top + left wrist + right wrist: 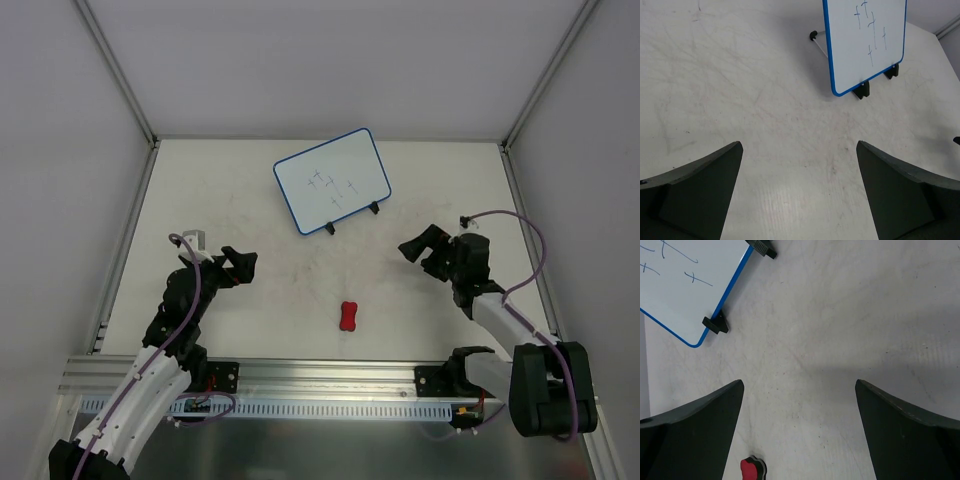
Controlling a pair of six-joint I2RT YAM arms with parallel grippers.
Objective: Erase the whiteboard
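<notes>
Whiteboard (332, 180): flat rounded rectangle, blue-rimmed, pen-marked.

The whiteboard (332, 180) has a smooth white face in a glossy blue plastic-looking rim, the desk (220, 200) is matt off-white, scuffed and finely scratched, the left end effector (799, 192) and right end effector (799, 432) look like matt dark plastic, and the rail (320, 372) is brushed metal.

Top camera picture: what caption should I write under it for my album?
Left hand and right hand open, red eraser lying between them, pen-marked whiteboard standing beyond.
</notes>
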